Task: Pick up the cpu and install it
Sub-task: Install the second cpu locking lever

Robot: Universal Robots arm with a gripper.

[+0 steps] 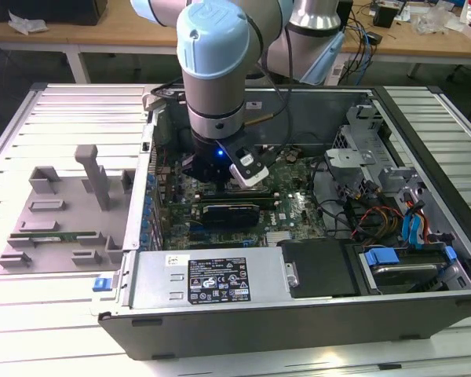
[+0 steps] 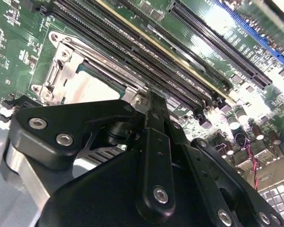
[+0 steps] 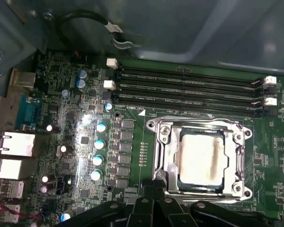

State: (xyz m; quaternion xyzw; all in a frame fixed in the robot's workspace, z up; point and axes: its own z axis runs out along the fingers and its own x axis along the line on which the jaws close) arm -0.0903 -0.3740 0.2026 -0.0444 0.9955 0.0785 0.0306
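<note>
— Gripper [image 3: 154, 201] state? Fingers seem drawn together, pinching nothing, just beside the socket frame [image 3: 163, 151].
— And the cpu [image 3: 201, 158]?
— Seated in that frame on the motherboard [image 3: 85, 142]. I judge placement done; the frame looks closed over it, its levers lying flat.

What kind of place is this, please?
Probably a robotics lab or workshop for computer assembly tests. An open PC case lies on a slatted metal table, the arm's gripper hangs over the cpu in its socket, and cluttered workbenches stand behind.
</note>
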